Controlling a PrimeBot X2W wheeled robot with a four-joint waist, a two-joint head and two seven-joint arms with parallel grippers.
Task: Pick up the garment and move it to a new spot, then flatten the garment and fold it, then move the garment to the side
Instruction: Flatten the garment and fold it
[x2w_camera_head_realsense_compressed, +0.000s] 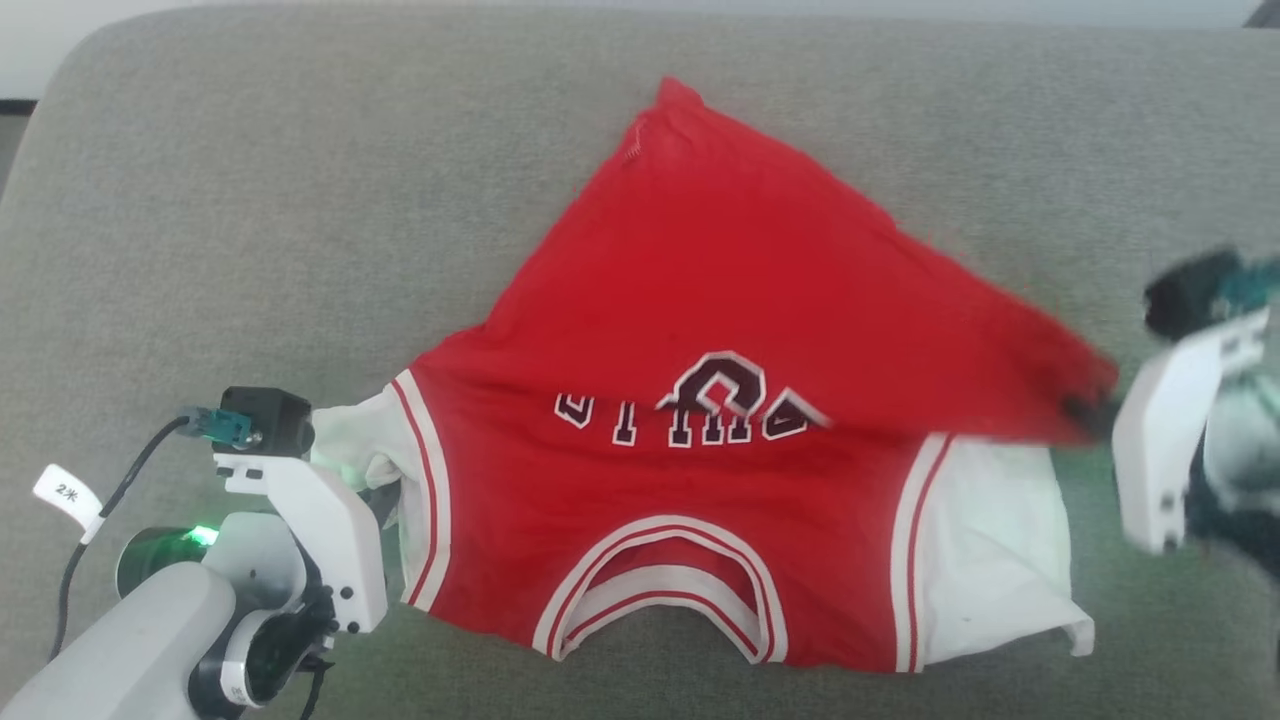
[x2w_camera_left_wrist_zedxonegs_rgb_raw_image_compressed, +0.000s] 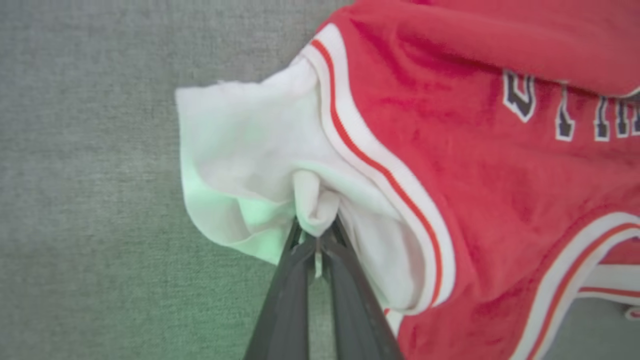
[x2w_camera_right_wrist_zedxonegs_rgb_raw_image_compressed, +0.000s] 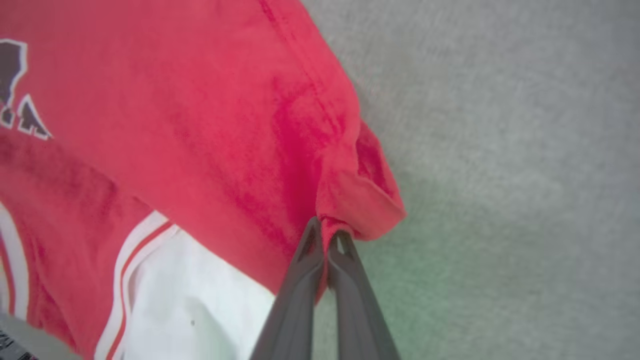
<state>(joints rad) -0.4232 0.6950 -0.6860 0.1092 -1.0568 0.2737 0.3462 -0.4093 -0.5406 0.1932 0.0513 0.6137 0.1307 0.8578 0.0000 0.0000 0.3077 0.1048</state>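
Observation:
The garment, a red jersey with white sleeves and striped trim, lies on the grey cushion with its neck toward me. Its lower half is folded up over the chest, partly covering the dark white-outlined lettering. My left gripper is shut on a bunch of the white sleeve at the lower left. My right gripper is shut on a red hem corner at the right, lifted over the other white sleeve. In the head view the right wrist looks blurred.
The grey fabric cushion stretches wide on all sides of the garment, with its rounded back edge along the top of the head view. A cable with a white tag hangs off my left wrist.

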